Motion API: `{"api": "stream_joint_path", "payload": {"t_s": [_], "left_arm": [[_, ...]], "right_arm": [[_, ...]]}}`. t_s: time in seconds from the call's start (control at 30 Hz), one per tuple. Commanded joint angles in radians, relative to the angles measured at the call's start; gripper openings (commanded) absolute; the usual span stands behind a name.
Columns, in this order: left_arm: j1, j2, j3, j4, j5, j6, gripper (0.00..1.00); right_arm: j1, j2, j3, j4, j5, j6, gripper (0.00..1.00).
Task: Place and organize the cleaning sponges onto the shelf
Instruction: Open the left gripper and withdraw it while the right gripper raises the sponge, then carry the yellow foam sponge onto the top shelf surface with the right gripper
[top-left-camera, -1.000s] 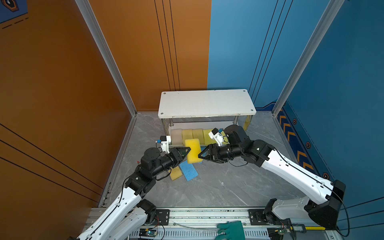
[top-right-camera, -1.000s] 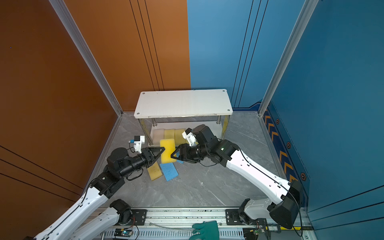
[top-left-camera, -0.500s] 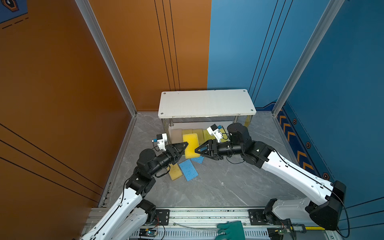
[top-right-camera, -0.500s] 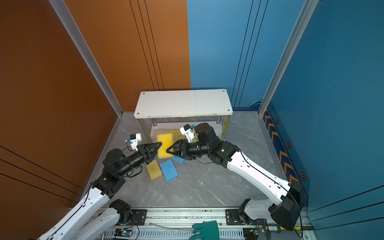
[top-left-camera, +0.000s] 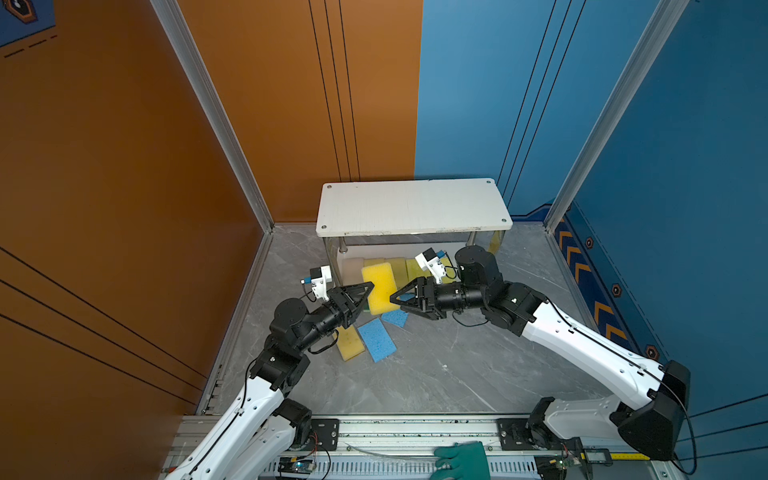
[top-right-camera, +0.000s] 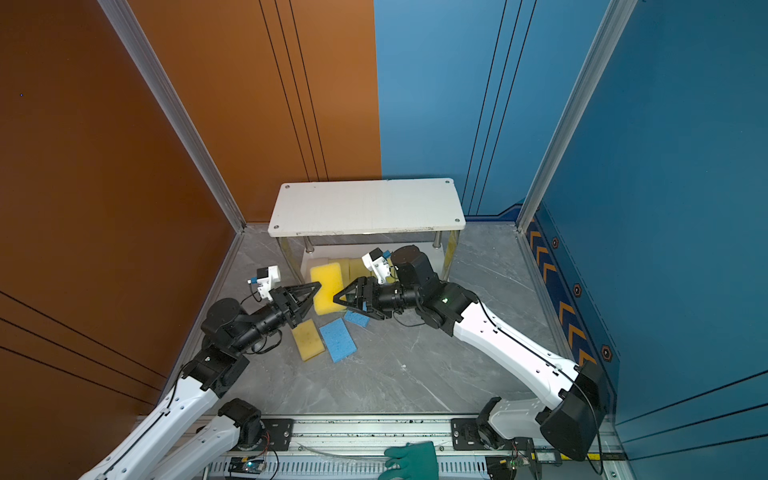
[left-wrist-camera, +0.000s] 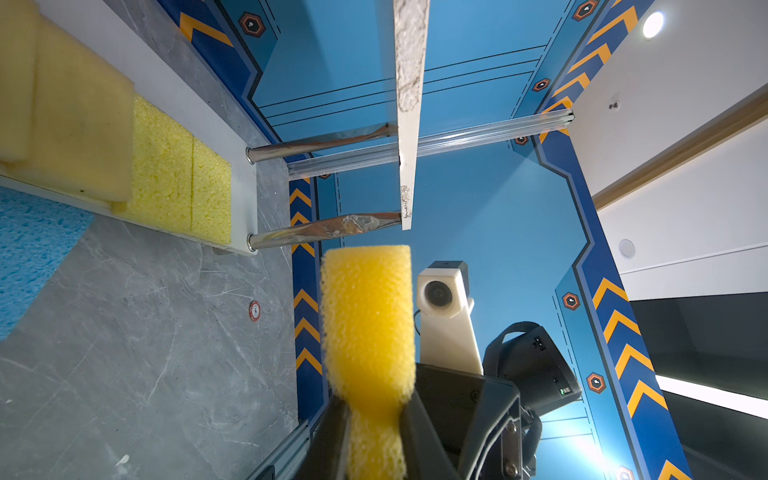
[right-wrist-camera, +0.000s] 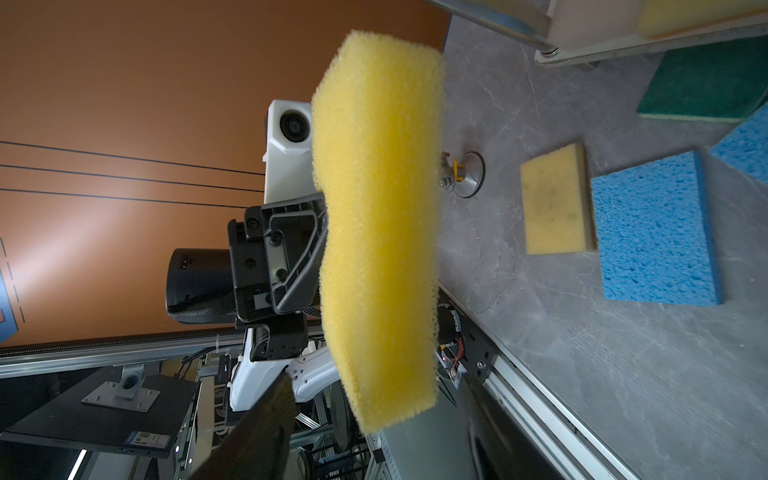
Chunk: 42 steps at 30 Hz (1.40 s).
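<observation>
A bright yellow sponge (top-left-camera: 379, 289) (top-right-camera: 326, 289) hangs on edge in the air in front of the shelf (top-left-camera: 415, 210) (top-right-camera: 368, 208). My left gripper (top-left-camera: 368, 291) (left-wrist-camera: 374, 415) is shut on one end and squeezes it thin. My right gripper (top-left-camera: 395, 300) (right-wrist-camera: 374, 432) faces it from the other side, open, with its jaws wide on either side of the sponge's free end (right-wrist-camera: 378, 216) and not touching it. On the lower board lie a pink-beige sponge (top-left-camera: 352, 266) and several yellow ones (top-left-camera: 399, 266) (left-wrist-camera: 178, 174). A yellow sponge (top-left-camera: 350, 343), two blue sponges (top-left-camera: 377, 340) (top-left-camera: 395, 318) and a dark green one (right-wrist-camera: 706, 79) lie on the floor.
The shelf's top board is bare, and its chrome posts (left-wrist-camera: 324, 230) stand close behind the held sponge. A green glove (top-left-camera: 463, 459) lies on the front rail (top-left-camera: 415, 428). Orange and blue walls close in the left, back and right.
Both grippers and the bright yellow sponge have risen and moved a little toward the shelf. The left gripper keeps its grip; the right jaws have widened slightly.
</observation>
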Motion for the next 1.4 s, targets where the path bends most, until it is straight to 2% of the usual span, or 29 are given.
{"api": "stream_joint_path", "payload": {"t_s": [0.0,0.1,0.23,0.43,0.7,0.8,0.97,1.07,1.2,1.23,1.37], "left_arm": [[0.008,-0.017,-0.006,0.039,0.031,-0.007,0.19],[0.011,-0.021,-0.007,0.039,0.032,-0.01,0.19],[0.016,-0.027,-0.008,0.039,0.037,-0.011,0.19],[0.027,-0.041,-0.021,0.038,0.033,-0.018,0.19],[0.035,-0.037,-0.018,0.039,0.038,-0.019,0.21],[0.038,-0.037,-0.016,0.037,0.041,-0.02,0.23],[0.05,-0.047,0.003,-0.011,0.057,-0.004,0.42],[0.063,-0.064,0.043,-0.118,0.071,0.041,0.68],[0.089,-0.106,0.126,-0.328,0.083,0.146,0.95],[0.098,-0.122,0.154,-0.403,0.077,0.181,0.99],[0.123,-0.187,0.249,-0.665,0.022,0.299,0.98]], "right_arm": [[0.007,0.014,-0.014,0.089,0.001,0.045,0.63],[0.012,0.023,-0.032,0.167,-0.008,0.091,0.61],[0.014,0.032,-0.028,0.179,-0.011,0.097,0.56],[0.014,0.024,-0.039,0.169,-0.015,0.098,0.44],[0.012,0.02,-0.035,0.17,-0.001,0.096,0.22],[0.011,0.022,-0.029,0.169,0.003,0.092,0.2],[0.011,0.024,-0.003,0.138,0.02,0.066,0.17],[0.009,0.021,0.04,0.09,0.039,0.03,0.17],[0.002,0.035,0.145,-0.006,0.067,-0.049,0.16],[0.0,0.044,0.175,-0.022,0.071,-0.063,0.16],[-0.013,0.09,0.273,-0.029,0.075,-0.081,0.16]]}}
